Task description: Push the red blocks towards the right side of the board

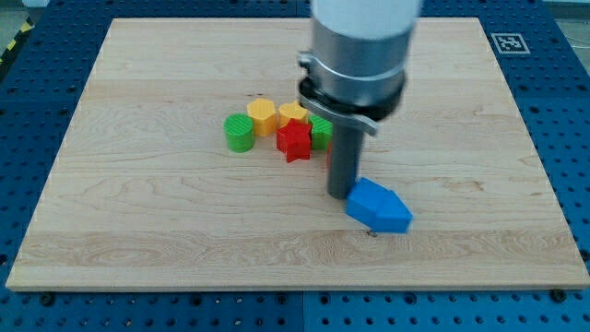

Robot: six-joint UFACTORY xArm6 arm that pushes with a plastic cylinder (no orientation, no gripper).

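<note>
My tip [343, 195] rests on the counter [138, 221]; there is no hand here, only a bare rod holding nothing. The blue block [378, 206] lies touching the tip on the view's right and just below. The red star [294, 140] sits up and to the view's left of the tip, near it. Around the star cluster a green cylinder [239, 132], two yellow blocks [263, 115] and a green block [321, 132]. A sliver of red [327, 155] shows at the rod's left edge; its shape cannot be made out.

A pale grey cylindrical arm body [364, 28] narrows into a glossy black collar [350, 92] ringed by a thin metal clamp, ending in a straight dark rod [343, 166].
</note>
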